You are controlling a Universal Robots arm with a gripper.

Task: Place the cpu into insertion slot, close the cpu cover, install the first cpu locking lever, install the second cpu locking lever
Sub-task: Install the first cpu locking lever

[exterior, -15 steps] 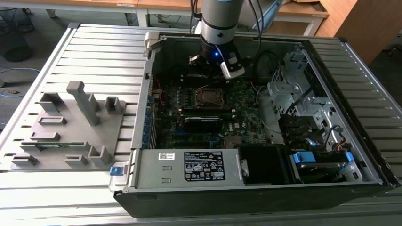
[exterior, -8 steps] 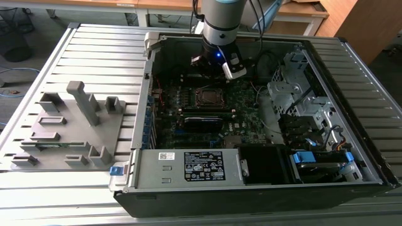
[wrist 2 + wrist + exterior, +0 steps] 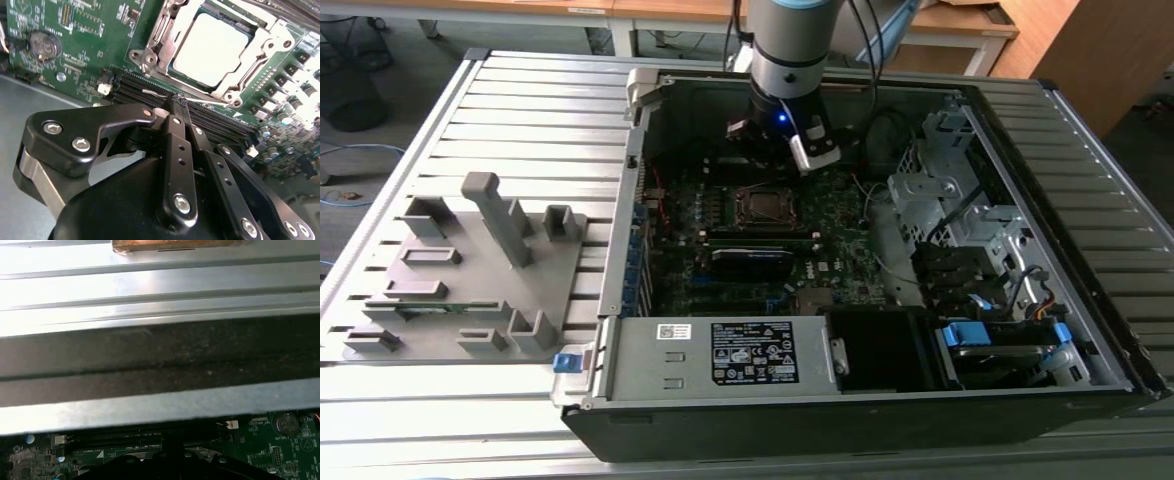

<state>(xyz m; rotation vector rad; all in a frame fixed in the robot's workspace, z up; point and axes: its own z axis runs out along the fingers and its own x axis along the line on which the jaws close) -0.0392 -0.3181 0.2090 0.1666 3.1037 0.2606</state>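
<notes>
Cpu (image 3: 212, 47) beneath cpu cover (image 3: 161, 36), second wrist view

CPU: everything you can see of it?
The flat square chip with a pale grey metal face lies level, face up, in the green circuit board. The thin silvery metal frame lies down around it, its cut-out baring the face. Nothing rests on the face; the black tool is beside it, apart.
</notes>
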